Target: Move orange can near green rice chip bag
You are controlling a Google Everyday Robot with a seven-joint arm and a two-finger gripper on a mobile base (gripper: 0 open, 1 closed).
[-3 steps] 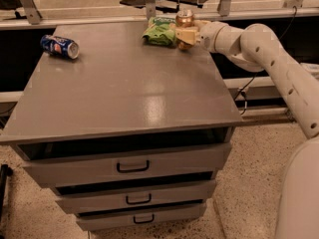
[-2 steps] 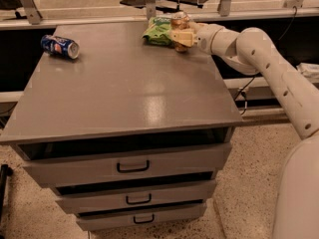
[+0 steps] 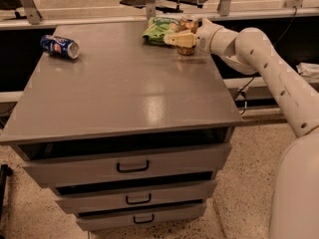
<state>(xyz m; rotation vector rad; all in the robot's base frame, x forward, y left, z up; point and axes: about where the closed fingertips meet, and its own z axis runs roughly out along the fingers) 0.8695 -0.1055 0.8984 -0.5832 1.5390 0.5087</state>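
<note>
The orange can (image 3: 187, 46) stands upright on the grey table (image 3: 129, 88) near its far right corner, just right of the green rice chip bag (image 3: 160, 29), with no visible gap between them. My gripper (image 3: 183, 36) reaches in from the right and is open around the can. One pale finger (image 3: 175, 38) crosses in front of the can's middle and points toward the bag. The can's base looks to be on the tabletop.
A blue can (image 3: 60, 46) lies on its side at the table's far left. The table has three drawers (image 3: 132, 167) at the front. My white arm (image 3: 269, 68) stretches along the table's right side. A rail and chair legs stand behind.
The gripper has barely moved but has opened fully, leaving the orange can standing on the tabletop beside the bag.
</note>
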